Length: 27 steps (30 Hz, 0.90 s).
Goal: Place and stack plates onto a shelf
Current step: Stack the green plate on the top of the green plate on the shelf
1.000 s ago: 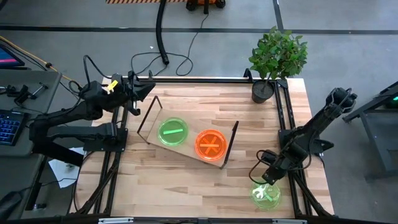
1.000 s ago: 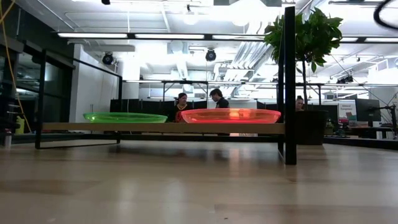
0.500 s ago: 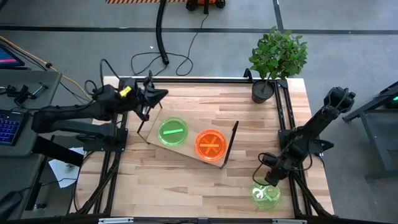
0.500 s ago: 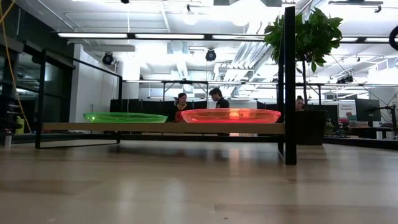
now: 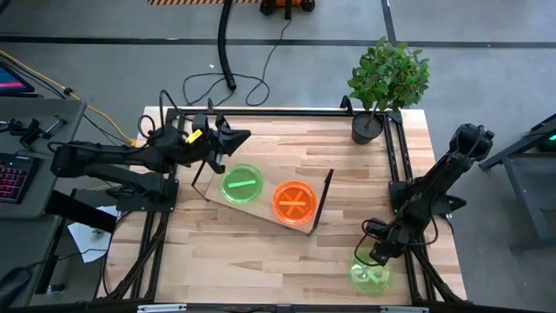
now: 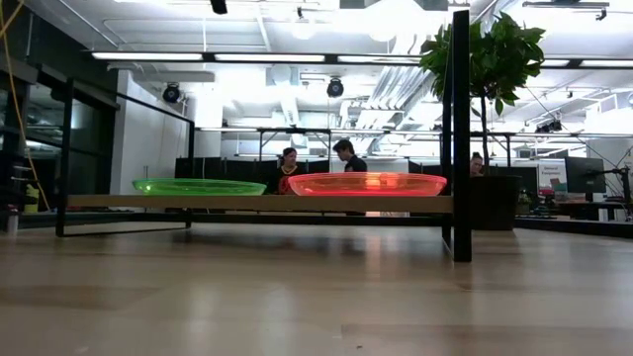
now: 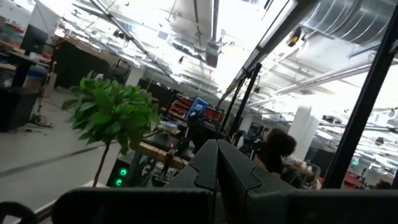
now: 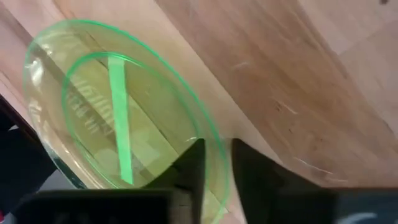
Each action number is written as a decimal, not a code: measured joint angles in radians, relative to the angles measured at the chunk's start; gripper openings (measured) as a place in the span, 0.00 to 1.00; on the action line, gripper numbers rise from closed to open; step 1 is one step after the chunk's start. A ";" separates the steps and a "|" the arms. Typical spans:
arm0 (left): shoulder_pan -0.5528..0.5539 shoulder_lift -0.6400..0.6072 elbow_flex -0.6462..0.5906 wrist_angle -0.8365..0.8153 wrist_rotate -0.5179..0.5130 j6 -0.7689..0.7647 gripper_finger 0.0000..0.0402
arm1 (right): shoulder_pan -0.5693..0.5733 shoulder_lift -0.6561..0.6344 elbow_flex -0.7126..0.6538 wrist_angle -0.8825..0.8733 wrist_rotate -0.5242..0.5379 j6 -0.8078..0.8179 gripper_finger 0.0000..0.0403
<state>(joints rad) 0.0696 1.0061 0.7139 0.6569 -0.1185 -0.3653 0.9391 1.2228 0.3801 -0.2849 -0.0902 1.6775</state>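
The shelf [image 5: 261, 196] stands slantwise mid-table and carries a green plate [image 5: 241, 184] with a bar and an orange plate [image 5: 294, 202] with a cross. Both rest flat on its board [image 6: 257, 203]. A second green plate [image 5: 369, 276] lies near the table's near right corner. My right gripper [image 5: 379, 258] is down at that plate's far rim, closing on it. My left gripper [image 5: 239, 136] hovers high above the shelf's far left end, shut and holding nothing; its wrist view [image 7: 217, 163] looks level into the room. My right gripper has the green plate's rim [image 8: 211, 134] between its two fingers. One finger [image 8: 189, 165] is over the plate's inside and the other [image 8: 252, 171] stands outside on the table side. The fingers come slanting down from the far side. The plate lies flat on the wood.
A potted plant [image 5: 387, 83] stands at the far right corner. Black frame rails [image 5: 400, 165] run along the table's edges. The shelf's black uprights [image 6: 460, 129] rise at each short end. Bare wood lies between the shelf and the near edge. People sit in the room beyond [image 6: 346, 158].
My left arm has swung from the table's far left corner toward the right, and its gripper now hangs over the shelf's far left end. My right gripper has crept a little toward the near edge, onto the green plate's rim. The plates on the shelf have stayed put.
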 joint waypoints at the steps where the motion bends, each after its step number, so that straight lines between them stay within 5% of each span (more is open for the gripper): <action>1: 0.000 0.000 0.000 0.004 0.000 0.000 0.00 | 0.001 0.004 -0.001 0.005 0.000 -0.001 0.14; 4: 0.000 -0.007 0.000 0.002 -0.001 0.000 0.00 | 0.001 -0.001 -0.004 0.023 -0.005 -0.018 0.02; 11: 0.017 -0.034 0.000 0.052 -0.008 0.011 0.00 | 0.001 -0.051 -0.007 0.163 -0.004 -0.108 0.00; 18: 0.046 -0.051 0.000 0.080 -0.010 0.010 0.00 | -0.005 -0.108 -0.005 0.482 0.034 -0.252 0.00; 27: 0.063 -0.051 0.000 0.082 -0.009 -0.016 0.00 | -0.034 -0.110 -0.003 0.431 0.079 -0.197 0.00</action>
<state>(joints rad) 0.1326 0.9550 0.7139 0.7386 -0.1276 -0.3817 0.9053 1.1130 0.3771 0.1459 -0.0117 1.4804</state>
